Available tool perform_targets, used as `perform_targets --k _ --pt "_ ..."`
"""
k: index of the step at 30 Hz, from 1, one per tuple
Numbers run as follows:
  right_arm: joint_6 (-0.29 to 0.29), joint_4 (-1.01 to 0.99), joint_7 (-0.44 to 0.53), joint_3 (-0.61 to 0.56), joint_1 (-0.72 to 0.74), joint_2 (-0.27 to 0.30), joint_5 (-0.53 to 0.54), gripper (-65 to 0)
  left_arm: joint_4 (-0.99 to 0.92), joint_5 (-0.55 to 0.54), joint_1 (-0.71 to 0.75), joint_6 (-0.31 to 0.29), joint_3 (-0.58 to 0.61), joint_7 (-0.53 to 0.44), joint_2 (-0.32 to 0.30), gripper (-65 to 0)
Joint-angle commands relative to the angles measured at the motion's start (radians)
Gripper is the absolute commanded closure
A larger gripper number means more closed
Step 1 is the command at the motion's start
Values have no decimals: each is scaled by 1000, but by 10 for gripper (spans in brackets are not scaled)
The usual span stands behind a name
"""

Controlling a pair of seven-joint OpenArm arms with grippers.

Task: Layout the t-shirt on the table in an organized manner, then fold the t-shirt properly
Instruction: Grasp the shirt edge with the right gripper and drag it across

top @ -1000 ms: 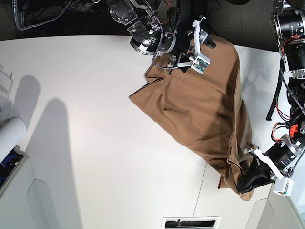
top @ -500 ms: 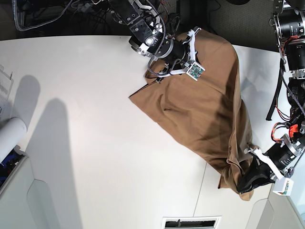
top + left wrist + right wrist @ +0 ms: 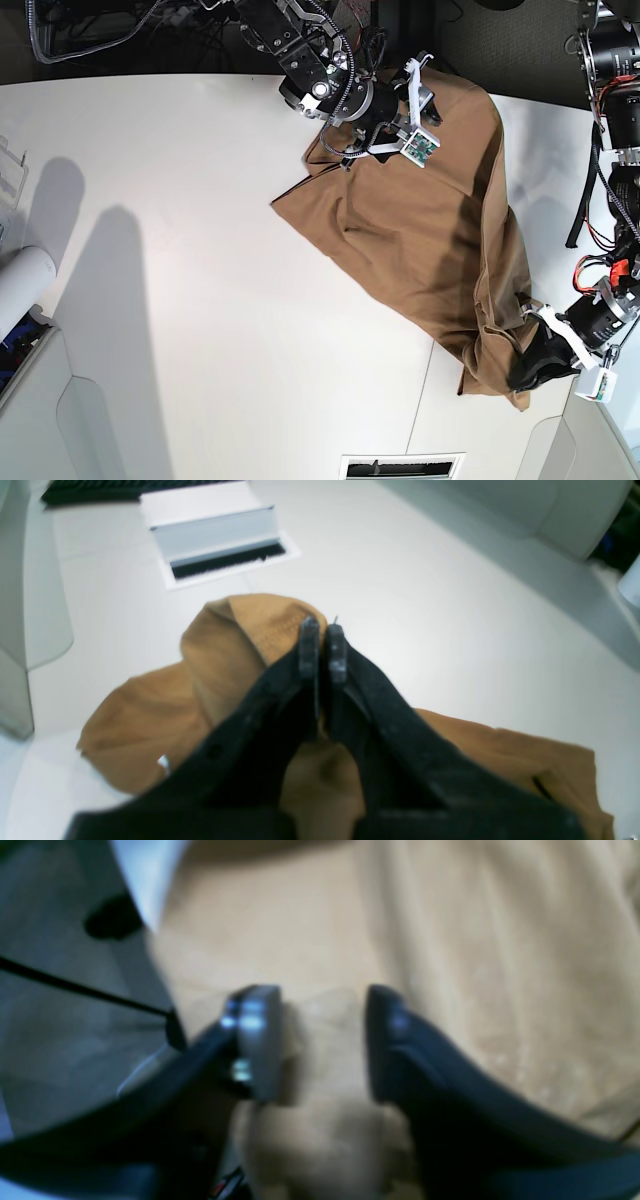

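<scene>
Still mid-layout, by the look of it, no folding yet. T-shirt [image 3: 420, 230] draped in a long diagonal heap from about 12 o'clock of the base view down to 4 o'clock, bunched at both ends instead of flat on the surface [image 3: 200, 300].

Left hand [image 3: 322, 647] clenched tight on a puckered bit of cloth down at the 4 o'clock end – pads [image 3: 308, 647] pressed together with fabric pinched between and spilling out around them. Probably there as an anchor, or as one end of a stretch, so the shirt can get pulled taut.

Right hand [image 3: 322, 1040] up at 12 o'clock, jaws apart with tan cloth sitting in the gap, pads not pressed on it. Blurry wrist view, so can't tell whether anything is actually gripped – looks more like released, or partway through a re-grab at the far edge. Makes sense as a hunt for a proper corner or hem before spreading the thing out.

Surface itself: big, white, smooth, with a thin seam running toward a vent-like slot [image 3: 402, 466] at 6 o'clock. Pale bins [image 3: 40, 420] at 7 o'clock, white roll [image 3: 22, 285] at 9. Dark floor and tangled cables [image 3: 90, 25] beyond the far edge, around 11 to 12.
</scene>
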Motion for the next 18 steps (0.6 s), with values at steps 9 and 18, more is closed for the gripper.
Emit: perform_targets --k 9,18 --pt "-2 -87 6 145 42 5 -44 -171 -106 38 -26 -5 -8 -51 -60 0" --pt "-2 -84 5 387 84 97 39 -171 -171 41 -27 -5 -25 -65 -117 0"
